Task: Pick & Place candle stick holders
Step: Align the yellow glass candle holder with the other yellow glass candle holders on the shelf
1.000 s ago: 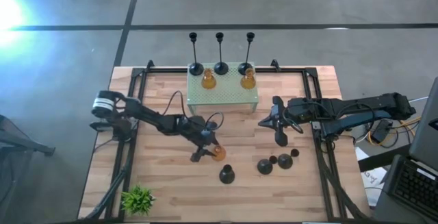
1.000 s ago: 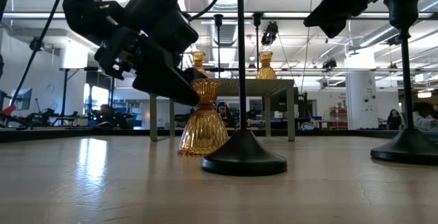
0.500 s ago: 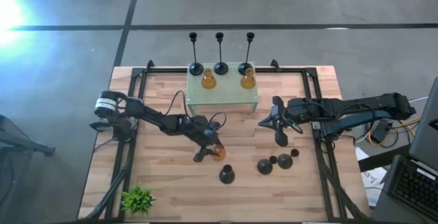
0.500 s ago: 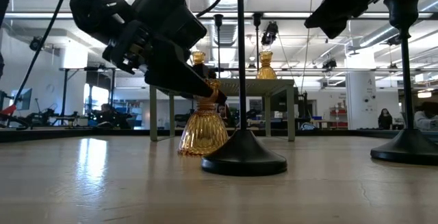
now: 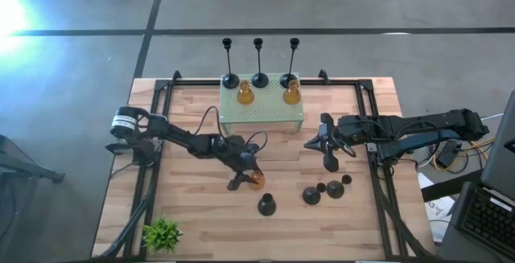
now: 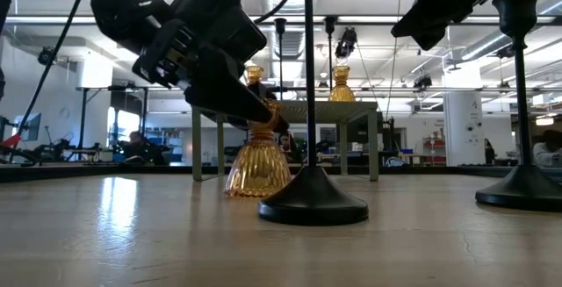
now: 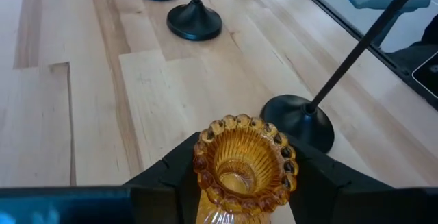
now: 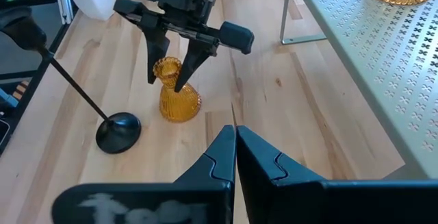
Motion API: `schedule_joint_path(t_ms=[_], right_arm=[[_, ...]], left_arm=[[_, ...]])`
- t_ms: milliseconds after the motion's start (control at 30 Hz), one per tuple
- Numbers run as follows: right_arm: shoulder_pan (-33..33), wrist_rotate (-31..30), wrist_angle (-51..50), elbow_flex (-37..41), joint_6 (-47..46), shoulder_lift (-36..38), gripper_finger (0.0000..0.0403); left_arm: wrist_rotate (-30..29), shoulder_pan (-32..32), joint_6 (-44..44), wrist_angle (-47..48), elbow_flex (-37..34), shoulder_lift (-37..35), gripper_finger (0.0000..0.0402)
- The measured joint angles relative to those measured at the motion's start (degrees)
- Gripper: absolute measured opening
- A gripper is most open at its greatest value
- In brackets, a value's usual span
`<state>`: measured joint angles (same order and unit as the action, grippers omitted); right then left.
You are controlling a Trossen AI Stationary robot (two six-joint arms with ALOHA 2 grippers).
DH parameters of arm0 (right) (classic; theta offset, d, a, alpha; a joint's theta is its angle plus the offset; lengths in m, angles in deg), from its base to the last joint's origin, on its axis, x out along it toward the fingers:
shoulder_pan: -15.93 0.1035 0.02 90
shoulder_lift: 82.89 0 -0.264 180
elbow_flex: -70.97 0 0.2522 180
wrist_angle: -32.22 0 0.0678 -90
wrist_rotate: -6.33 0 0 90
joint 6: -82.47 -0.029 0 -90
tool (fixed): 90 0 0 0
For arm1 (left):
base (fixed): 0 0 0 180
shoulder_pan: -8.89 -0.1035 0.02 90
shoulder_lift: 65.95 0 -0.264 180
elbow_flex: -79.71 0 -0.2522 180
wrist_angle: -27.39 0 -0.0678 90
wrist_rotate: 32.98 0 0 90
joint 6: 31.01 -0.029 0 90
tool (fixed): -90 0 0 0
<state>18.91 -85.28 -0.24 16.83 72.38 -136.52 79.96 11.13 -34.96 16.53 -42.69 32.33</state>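
An amber glass holder (image 5: 257,180) stands on the table near its middle. My left gripper (image 5: 247,174) is shut on it; this also shows in the left wrist view (image 7: 245,164) and the low view (image 6: 263,116). Two amber holders (image 5: 245,95) (image 5: 291,94) and three tall black stems (image 5: 259,78) stand on the mint-green stand (image 5: 262,115). Three more black stemmed holders stand on their round bases on the table (image 5: 266,206) (image 5: 311,195) (image 5: 335,189). My right gripper (image 5: 315,145) hangs shut and empty above the table, right of the stand (image 8: 233,133). My left gripper pinches the amber holder's narrow neck (image 8: 168,75), just under its beaded rim (image 7: 241,129), one finger (image 8: 153,73) on each side. The fingers slant down from the table's left. The holder stands upright with its base (image 8: 180,107) on the table.
One black stemmed holder (image 7: 298,118) stands close beside the amber one, its stem leaning across the wrist view. A small green plant (image 5: 162,234) sits at the near left corner. Black rails (image 5: 161,94) run along the table's sides. People show in the room behind.
My left gripper has moved in over the amber holder's neck, its finger now covering the neck in the low view. The holder has shifted a little on the table and stays upright on its base.
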Motion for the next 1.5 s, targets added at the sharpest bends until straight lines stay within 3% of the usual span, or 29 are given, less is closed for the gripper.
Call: schedule_joint_path(t_ms=[333, 533, 733, 1167, 1500], right_arm=[[0.00, 0.00, -0.07, 0.00, 0.00, 0.00, 0.0008], [0.00, -0.02, 0.02, 0.02, 0.22, -0.02, 0.0008], [-0.02, -0.02, 0.52, 0.02, 0.20, -0.01, 0.0008], [0.02, 0.07, 0.46, 0.02, 0.20, -0.02, 0.0008], [0.02, 0.11, -0.83, 0.02, 0.23, -0.02, 0.0008]], left_arm=[[-1.79, -1.03, 2.80, 3.40, 0.58, -7.04, 0.0168], [-8.65, -2.38, 2.57, 7.39, 1.24, -15.09, 0.0168], [-20.71, -4.57, 1.95, 14.11, 7.74, -19.44, 0.0168], [-24.40, -16.41, 1.26, 24.17, 24.99, -11.56, 0.0168], [-24.42, -22.15, 2.45, 27.06, 30.54, -5.02, 0.0168]])
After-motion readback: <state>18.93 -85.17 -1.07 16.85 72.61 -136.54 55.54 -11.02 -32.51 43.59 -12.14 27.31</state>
